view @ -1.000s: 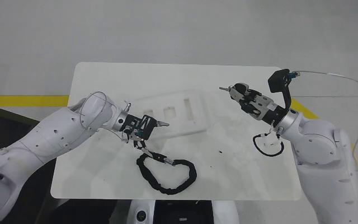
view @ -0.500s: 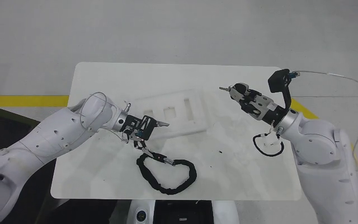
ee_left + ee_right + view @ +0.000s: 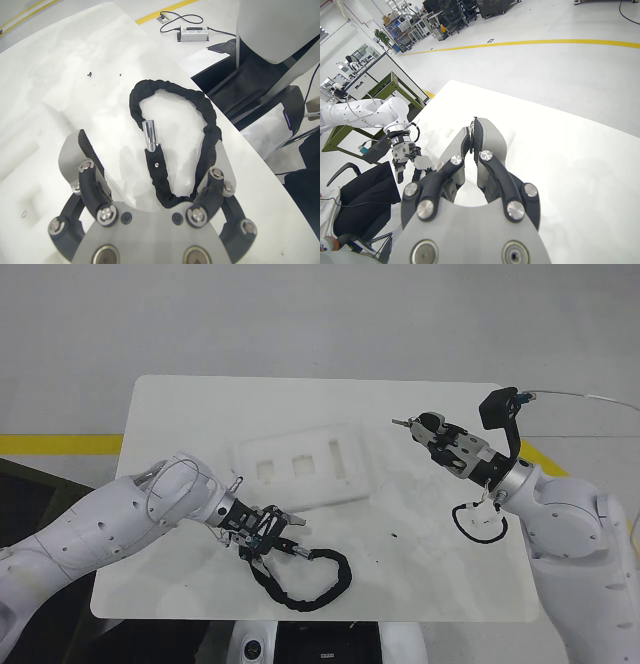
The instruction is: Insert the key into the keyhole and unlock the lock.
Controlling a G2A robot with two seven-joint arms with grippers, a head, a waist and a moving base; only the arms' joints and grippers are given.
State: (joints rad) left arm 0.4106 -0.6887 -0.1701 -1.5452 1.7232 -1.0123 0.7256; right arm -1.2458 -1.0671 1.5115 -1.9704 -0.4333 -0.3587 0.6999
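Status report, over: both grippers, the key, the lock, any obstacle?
Left gripper open, over lock on table. Right gripper shut on key, apart from lock. Foam tray beside lock, not touching.

The key sat pinched between the pads of the right gripper, but its shape could not be made out. Nor could it be read from above. In the left wrist view the lock ran its black sleeve behind one finger of the left gripper and under the base. On the chrome barrel no keyhole could be told. The foam tray was cut off by the picture's edge.
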